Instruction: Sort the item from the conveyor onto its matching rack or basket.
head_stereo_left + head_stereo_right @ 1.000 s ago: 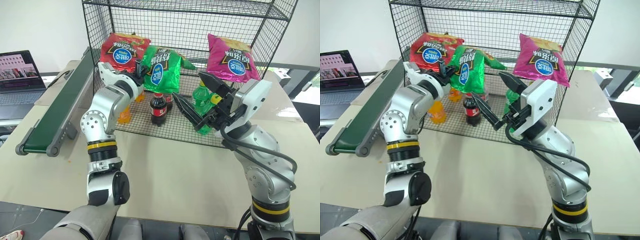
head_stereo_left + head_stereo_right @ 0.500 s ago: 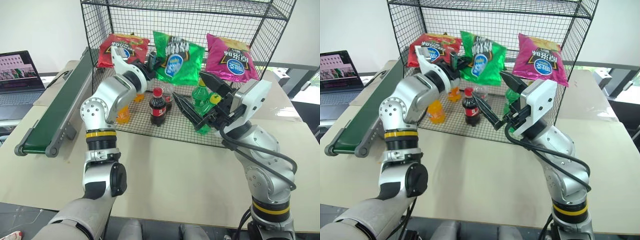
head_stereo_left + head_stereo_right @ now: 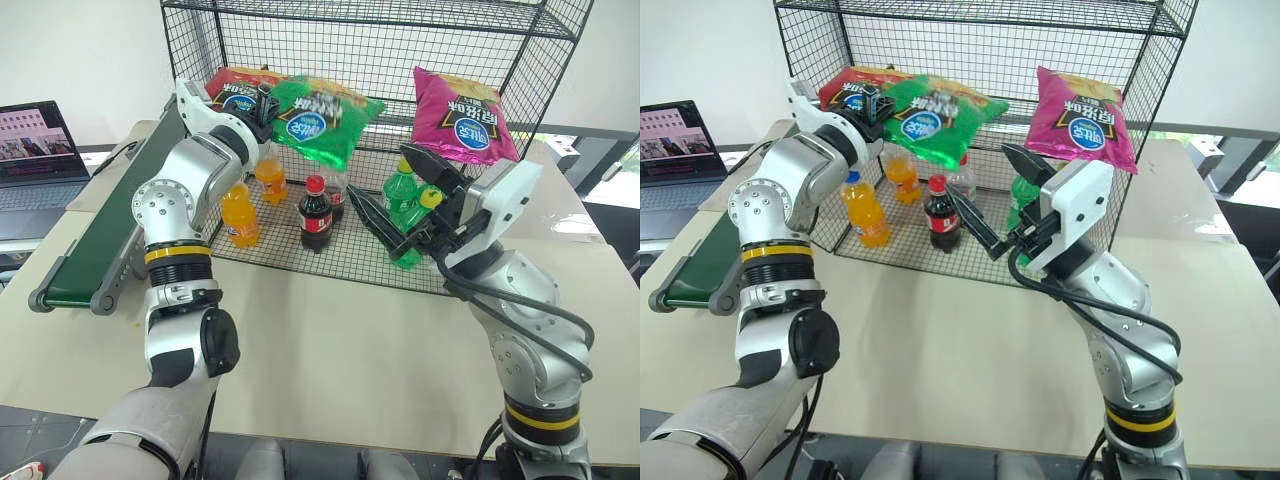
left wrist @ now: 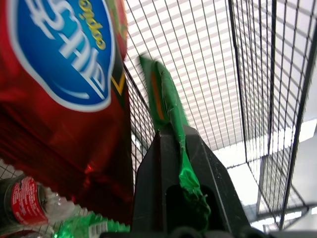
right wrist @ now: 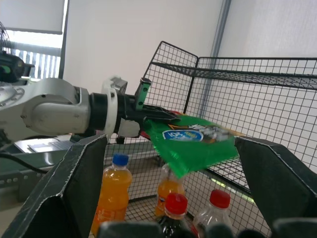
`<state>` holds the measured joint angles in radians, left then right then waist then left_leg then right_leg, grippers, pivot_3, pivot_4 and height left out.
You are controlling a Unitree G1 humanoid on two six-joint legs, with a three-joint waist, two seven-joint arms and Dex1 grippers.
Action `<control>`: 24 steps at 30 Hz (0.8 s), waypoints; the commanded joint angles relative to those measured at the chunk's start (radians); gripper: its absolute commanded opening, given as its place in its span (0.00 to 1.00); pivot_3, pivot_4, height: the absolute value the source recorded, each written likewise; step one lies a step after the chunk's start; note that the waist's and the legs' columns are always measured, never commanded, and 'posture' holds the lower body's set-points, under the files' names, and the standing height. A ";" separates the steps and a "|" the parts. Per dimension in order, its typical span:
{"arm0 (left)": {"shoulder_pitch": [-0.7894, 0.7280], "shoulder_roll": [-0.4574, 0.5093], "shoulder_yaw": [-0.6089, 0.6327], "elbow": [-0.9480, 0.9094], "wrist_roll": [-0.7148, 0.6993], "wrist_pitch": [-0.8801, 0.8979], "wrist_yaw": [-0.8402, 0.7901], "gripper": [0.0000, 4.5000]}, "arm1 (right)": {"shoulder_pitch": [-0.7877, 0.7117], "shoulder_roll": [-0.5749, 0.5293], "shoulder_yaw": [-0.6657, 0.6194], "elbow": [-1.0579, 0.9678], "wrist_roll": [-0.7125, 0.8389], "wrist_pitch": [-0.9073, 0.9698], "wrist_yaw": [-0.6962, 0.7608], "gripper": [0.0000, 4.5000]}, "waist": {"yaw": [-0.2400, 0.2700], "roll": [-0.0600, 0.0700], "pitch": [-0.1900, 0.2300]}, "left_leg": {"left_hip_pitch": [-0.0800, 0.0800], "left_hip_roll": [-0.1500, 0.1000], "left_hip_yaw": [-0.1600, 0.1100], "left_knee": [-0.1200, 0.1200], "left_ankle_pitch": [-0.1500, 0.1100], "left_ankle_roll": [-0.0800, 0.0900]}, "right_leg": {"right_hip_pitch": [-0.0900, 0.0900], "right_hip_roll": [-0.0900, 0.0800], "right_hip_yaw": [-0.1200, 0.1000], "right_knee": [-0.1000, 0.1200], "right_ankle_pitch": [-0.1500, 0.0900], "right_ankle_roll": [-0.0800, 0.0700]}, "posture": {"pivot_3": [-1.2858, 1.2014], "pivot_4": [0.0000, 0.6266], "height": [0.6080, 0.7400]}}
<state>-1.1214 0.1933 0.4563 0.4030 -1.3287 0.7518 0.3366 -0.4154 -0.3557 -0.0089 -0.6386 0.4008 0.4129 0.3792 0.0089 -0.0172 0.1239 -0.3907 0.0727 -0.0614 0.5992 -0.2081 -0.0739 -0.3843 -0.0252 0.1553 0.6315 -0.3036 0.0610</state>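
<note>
Behind our beige tabletop [image 3: 330, 330] stands the tall black wire-grid shelving unit [image 3: 400, 30], with a long dark-green conveyor belt [image 3: 115, 225] in a grey frame to its left and an open laptop [image 3: 35, 150] further left. We can make out a round blue-and-white logo on each crisp bag, but its lettering is too small to read. Our left gripper [image 3: 262, 103] is clamped on an edge of the shiny green crisp bag [image 3: 320, 120], which hangs roughly flat in the air inside the rack, between the red crisp bag [image 3: 232, 88] and the magenta crisp bag [image 3: 465, 115]. On the lower mesh shelf we see two orange drink bottles [image 3: 238, 213], a dark cola bottle [image 3: 315, 212] with a red cap and two green bottles [image 3: 402, 200]. Our right gripper [image 3: 385, 195] hovers before the rack, jaws spread wide and empty.
</note>
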 commanded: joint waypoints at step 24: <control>-0.042 -0.284 0.042 -0.099 0.109 -0.248 0.180 0.02 | -0.042 -0.018 -0.019 -0.041 -0.087 0.008 -0.078 1.00 | 0.002 0.000 0.000 | 0.000 0.000 0.000 0.000 0.000 0.000 | 0.000 0.000 0.000 0.000 0.000 0.000 | 0.52 0.24 1.00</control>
<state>-1.1461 -0.0815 0.4970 0.3625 -1.2257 0.5362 0.5115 -0.4517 -0.3678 -0.0105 -0.6380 0.3215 0.4221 0.3129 0.0106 -0.0174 0.1240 -0.3909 0.0722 -0.0615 0.5997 -0.2082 -0.0735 -0.3842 -0.0254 0.1557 0.6316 -0.3036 0.0610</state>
